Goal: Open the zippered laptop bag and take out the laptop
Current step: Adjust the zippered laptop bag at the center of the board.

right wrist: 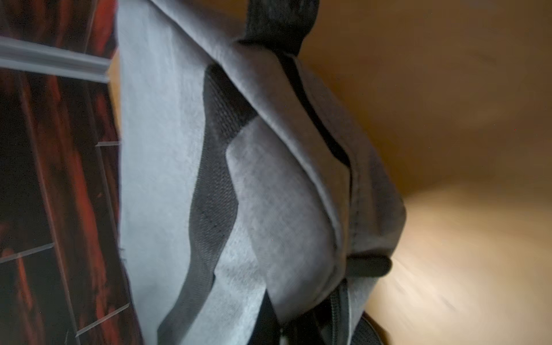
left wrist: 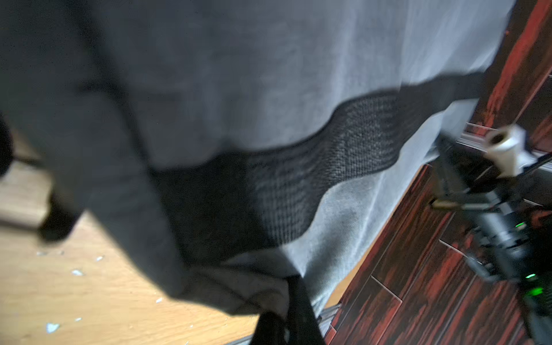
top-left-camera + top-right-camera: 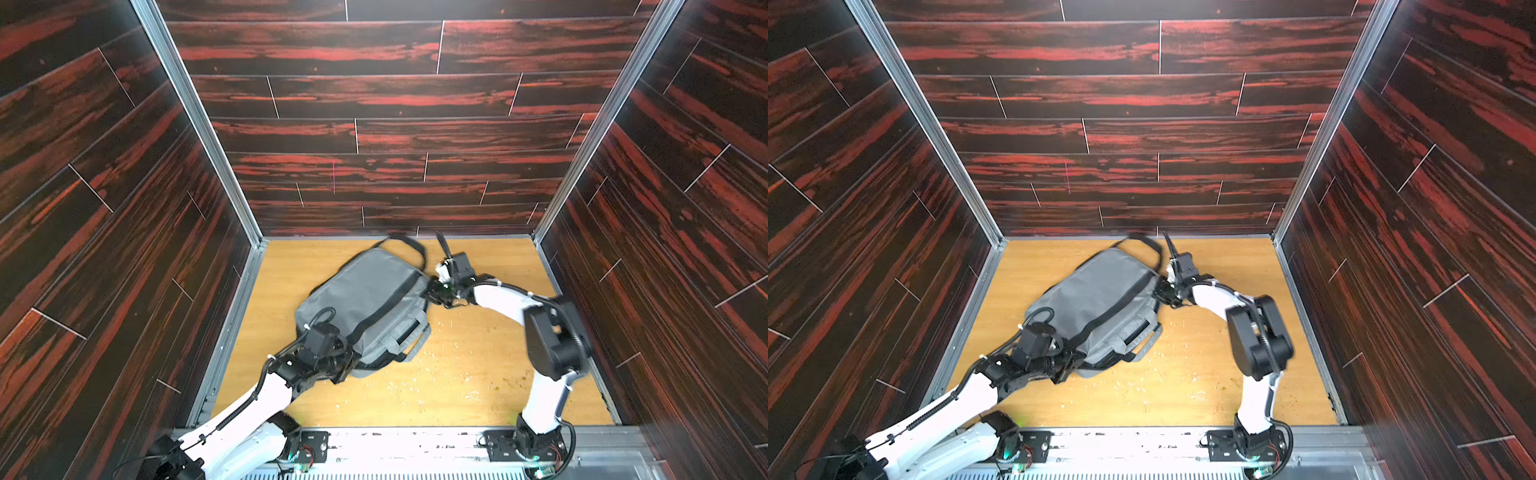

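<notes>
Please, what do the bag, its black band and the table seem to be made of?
The bag looks like soft woven grey cloth, matte: it creases and sags. Its black band seems coarser webbing; a ribbed weave shows in the left wrist view. The table looks like light wood or wood-look laminate, with faint grain and a slight sheen; which I cannot tell.

One grey laptop bag [image 3: 365, 291], one black band [image 3: 388, 306] across the bag, two robot arms at the bag, left arm [image 3: 257, 399], right arm [image 3: 498, 299].
</notes>
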`<state>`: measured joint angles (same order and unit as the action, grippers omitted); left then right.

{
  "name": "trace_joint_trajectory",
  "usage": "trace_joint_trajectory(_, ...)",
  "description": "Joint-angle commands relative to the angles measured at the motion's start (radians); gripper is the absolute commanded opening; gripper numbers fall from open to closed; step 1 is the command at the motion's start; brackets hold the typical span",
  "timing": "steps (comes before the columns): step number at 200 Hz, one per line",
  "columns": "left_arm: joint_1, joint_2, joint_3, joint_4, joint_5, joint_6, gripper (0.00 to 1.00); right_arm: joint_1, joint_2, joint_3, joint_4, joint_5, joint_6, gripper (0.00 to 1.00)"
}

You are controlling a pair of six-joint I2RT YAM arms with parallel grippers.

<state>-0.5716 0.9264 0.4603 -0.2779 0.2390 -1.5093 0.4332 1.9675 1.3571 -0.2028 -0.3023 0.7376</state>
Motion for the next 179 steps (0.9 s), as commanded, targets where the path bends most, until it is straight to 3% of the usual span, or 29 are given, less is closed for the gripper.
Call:
trace_joint_trajectory(1,-0.067,0.012,-0.034,0.016,-0.032,-0.106,0.0,0.028,0.137,0.198,-0.011,-0.08,-0.112,0.05)
trace_joint_trajectory(44,-0.159,0.006,-0.069,0.085,-0.166,-0.272,0.0,0.079,0.356,0.49,-0.077,-0.158,-0.144,0.05)
trace_joint_trajectory(69,-0.177,0.051,-0.036,0.091,-0.183,-0.275,0.0,0.114,0.472,0.659,-0.143,-0.195,-0.164,0.05)
trace_joint_trajectory(112,-0.18,0.073,-0.048,0.075,-0.199,-0.274,0.05,0.135,0.566,0.779,-0.148,-0.208,-0.149,0.05)
trace_joint_trajectory(144,-0.178,0.057,-0.061,0.025,-0.238,-0.262,0.16,0.134,0.591,0.848,-0.203,-0.19,-0.173,0.12)
trace_joint_trajectory(161,-0.177,0.032,-0.036,-0.042,-0.263,-0.238,0.35,0.132,0.585,0.867,-0.213,-0.187,-0.18,0.27)
trace_joint_trajectory(179,-0.177,0.013,0.012,-0.137,-0.284,-0.199,0.48,0.127,0.585,0.909,-0.249,-0.179,-0.197,0.37)
